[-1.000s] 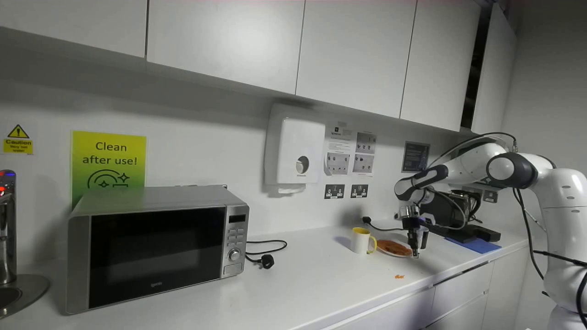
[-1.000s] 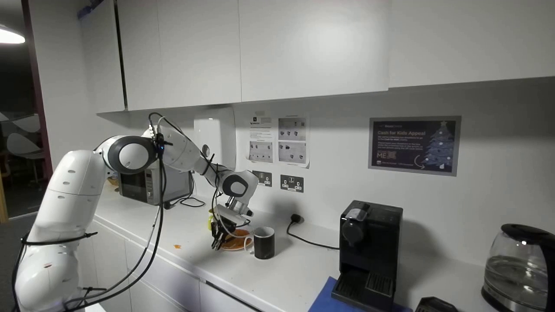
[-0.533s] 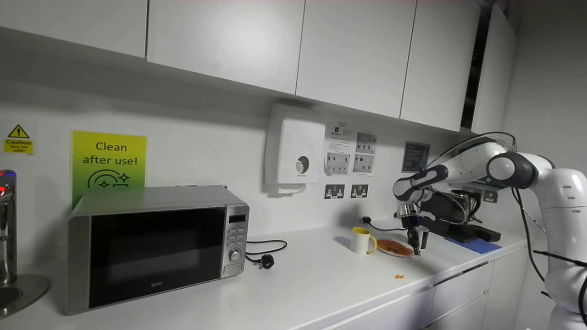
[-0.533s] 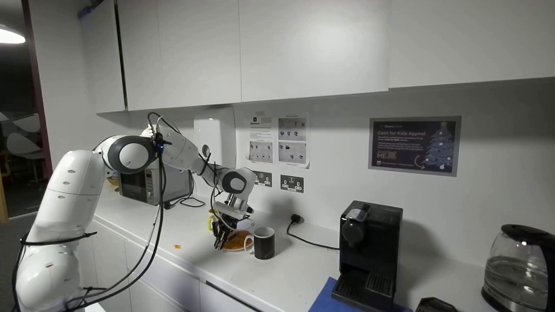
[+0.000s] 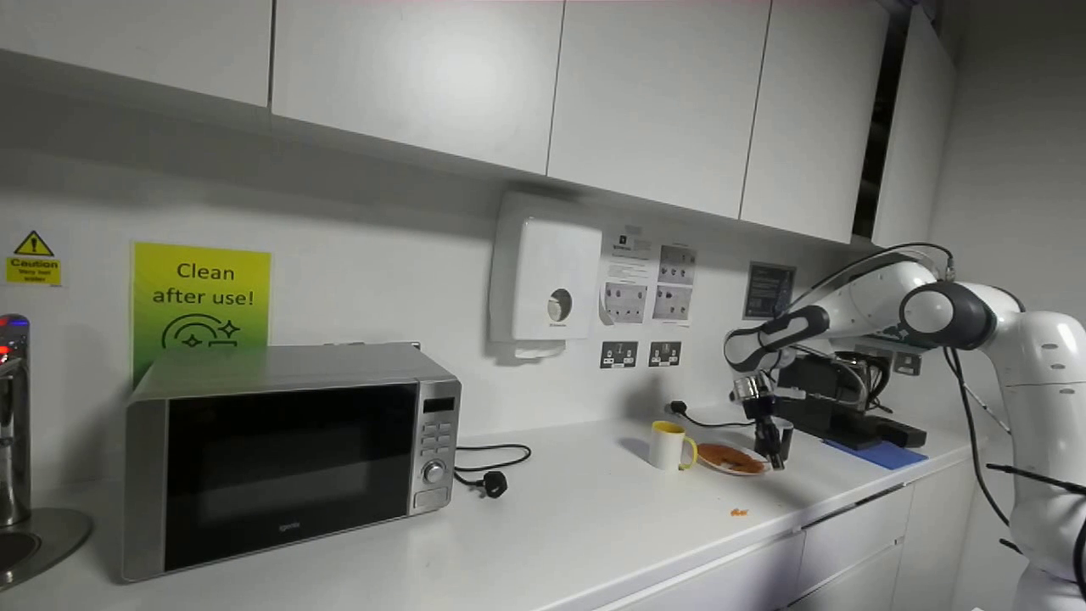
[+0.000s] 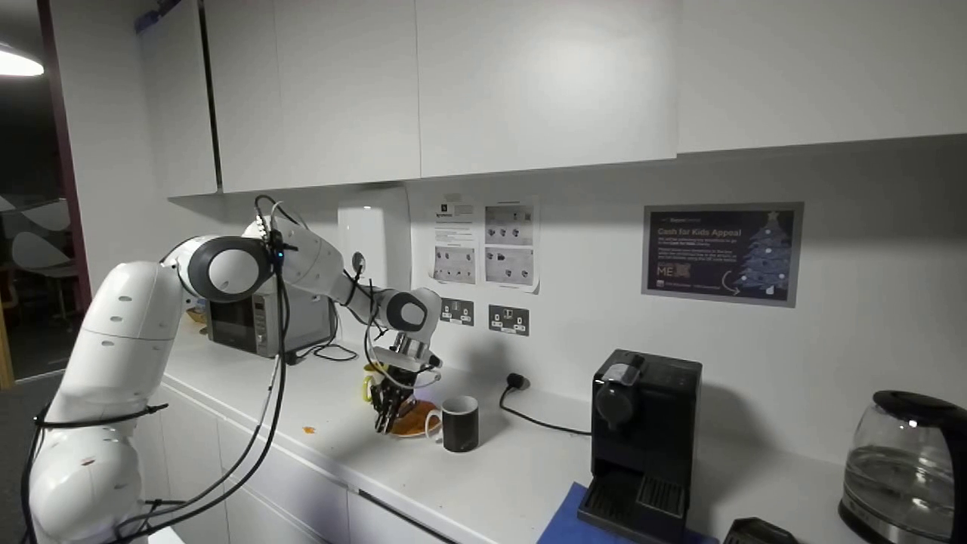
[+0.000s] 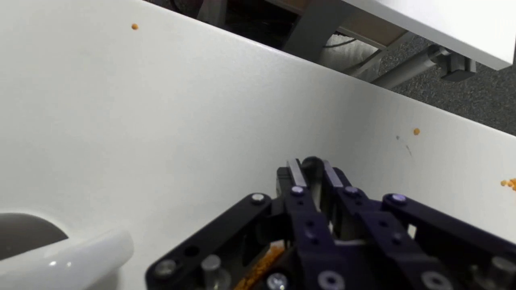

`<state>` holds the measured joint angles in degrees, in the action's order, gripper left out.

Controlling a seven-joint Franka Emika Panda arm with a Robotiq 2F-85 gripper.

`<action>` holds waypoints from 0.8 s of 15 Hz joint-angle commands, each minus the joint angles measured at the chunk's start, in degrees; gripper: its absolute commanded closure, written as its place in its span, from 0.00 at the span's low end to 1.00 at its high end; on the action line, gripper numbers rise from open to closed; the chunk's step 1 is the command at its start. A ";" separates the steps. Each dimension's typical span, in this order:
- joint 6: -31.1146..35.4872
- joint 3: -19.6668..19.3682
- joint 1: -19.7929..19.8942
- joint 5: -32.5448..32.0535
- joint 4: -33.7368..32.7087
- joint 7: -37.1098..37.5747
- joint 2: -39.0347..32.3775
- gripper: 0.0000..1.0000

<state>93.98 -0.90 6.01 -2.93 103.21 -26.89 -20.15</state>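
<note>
My gripper (image 5: 776, 465) points down over the counter, beside the plate (image 5: 736, 473) of orange food (image 5: 725, 456). It also shows in an exterior view (image 6: 384, 429). In the wrist view its jaws are close together on a dark, round-ended thing (image 7: 313, 163); the rest of that thing is mostly hidden by the fingers. A black mug (image 6: 461, 425) with a white handle stands close to the gripper and plate; its white handle (image 7: 96, 257) shows at lower left in the wrist view. A white mug with yellow inside (image 5: 666, 448) stands on the plate's far side.
Orange bits (image 5: 739, 512) lie near the counter's front edge. A microwave (image 5: 293, 467) stands along the counter. A black coffee machine (image 6: 646, 446) sits on a blue mat (image 6: 563, 521), with a glass kettle (image 6: 903, 476) beyond. A plug (image 6: 516, 381) and cable lie by the wall.
The gripper has swung and tilted slightly: its fingertips shift a little to the right in both exterior views and rise slightly, while the wrist moves slightly left. Plate and mugs stay in place.
</note>
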 commanded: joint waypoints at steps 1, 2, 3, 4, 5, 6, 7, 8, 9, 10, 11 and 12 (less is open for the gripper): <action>-2.86 -0.21 -1.08 -3.89 -1.50 3.30 0.77 0.97; -3.04 -0.20 -1.45 -5.10 -1.85 4.06 0.73 0.97; -3.25 -0.21 -1.87 -6.49 -2.17 4.84 0.77 0.97; -3.39 -0.18 -2.16 -7.63 -2.45 5.38 0.81 0.97; -3.54 -0.15 -2.55 -8.81 -2.70 6.15 0.89 0.97; -3.51 -0.10 -2.89 -9.79 -2.88 6.82 0.97 0.97; -3.44 -0.01 -3.18 -10.47 -3.02 7.34 1.12 0.97; -3.30 0.01 -3.48 -11.09 -3.17 8.09 1.20 0.97; -3.31 0.05 -3.75 -11.46 -3.33 8.68 1.29 0.97; -3.24 0.07 -4.00 -11.71 -3.33 9.53 1.49 0.97; -3.30 0.03 -4.30 -11.79 -3.39 10.89 1.59 0.97; -3.83 -0.02 -4.66 -11.92 -3.53 12.32 1.61 0.97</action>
<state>92.47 -0.87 2.20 -13.29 100.06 -18.24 -20.08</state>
